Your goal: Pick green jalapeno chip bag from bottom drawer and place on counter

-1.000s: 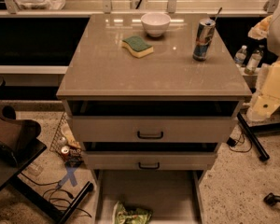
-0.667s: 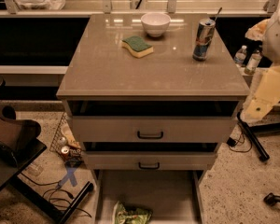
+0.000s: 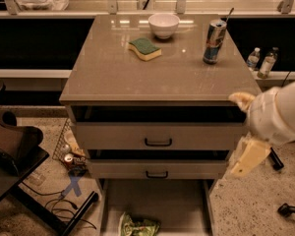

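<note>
Floor: speckled stone-like ground around a beige-grey drawer cabinet, with a dark gap and a bright ledge behind it along the top of the frame.
Chip bag: the green jalapeno chip bag (image 3: 139, 226) lies crumpled at the bottom centre of the frame, on the tray floor near the front of the bottom drawer (image 3: 160, 198), slightly left of its middle.
Drawer room: bare tray floor behind and to the right of the bag; thin side walls on both sides; open from above.
Upper drawers: two drawers with black handles (image 3: 158, 142) sit just above, both slightly ajar and overhanging the tray's rear.
Counter: the counter (image 3: 113, 70) is bare across its front half and left side.
Counter items: a green-topped sponge (image 3: 144, 48), a white bowl (image 3: 163, 25) and a can (image 3: 214, 42) with a straw stand toward the back.
Gripper: the gripper (image 3: 250, 136) hangs at the right edge of the frame, beside the cabinet's front right corner, level with the upper drawers and well apart from the bag.
Grip state: it is open; it holds nothing visible.
Arm pose: a pale arm enters from the right, angled down and leftward.
Left side: a dark chair (image 3: 12, 149), cables and floor clutter sit near the cabinet.
</note>
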Controlling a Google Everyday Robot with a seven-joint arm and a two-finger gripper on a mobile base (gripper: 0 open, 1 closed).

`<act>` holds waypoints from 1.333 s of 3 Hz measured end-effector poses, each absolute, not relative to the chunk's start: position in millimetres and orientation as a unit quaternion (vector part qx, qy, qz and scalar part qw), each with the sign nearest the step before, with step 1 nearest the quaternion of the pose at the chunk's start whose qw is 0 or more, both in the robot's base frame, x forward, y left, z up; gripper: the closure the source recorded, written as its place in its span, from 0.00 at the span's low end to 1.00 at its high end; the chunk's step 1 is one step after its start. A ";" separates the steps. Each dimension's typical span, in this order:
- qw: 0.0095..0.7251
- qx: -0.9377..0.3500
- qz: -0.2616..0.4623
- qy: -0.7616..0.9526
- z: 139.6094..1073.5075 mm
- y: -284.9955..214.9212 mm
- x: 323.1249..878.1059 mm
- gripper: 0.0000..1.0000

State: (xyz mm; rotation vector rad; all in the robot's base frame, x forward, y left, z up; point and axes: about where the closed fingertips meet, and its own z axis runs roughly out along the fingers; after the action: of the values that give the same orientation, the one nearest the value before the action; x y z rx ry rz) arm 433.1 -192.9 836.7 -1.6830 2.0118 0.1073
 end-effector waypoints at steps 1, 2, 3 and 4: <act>0.306 -0.617 0.081 0.720 763.6 -183.7 436.8 0.00; 0.349 -0.617 0.056 0.703 745.9 -188.4 461.0 0.00; 0.349 -0.617 0.057 0.703 744.2 -187.6 461.1 0.00; 0.346 -0.614 0.064 0.707 689.5 -188.9 461.0 0.00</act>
State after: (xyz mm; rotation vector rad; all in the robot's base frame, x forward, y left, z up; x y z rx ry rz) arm 461.0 -188.9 689.5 -1.5929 1.8355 0.1660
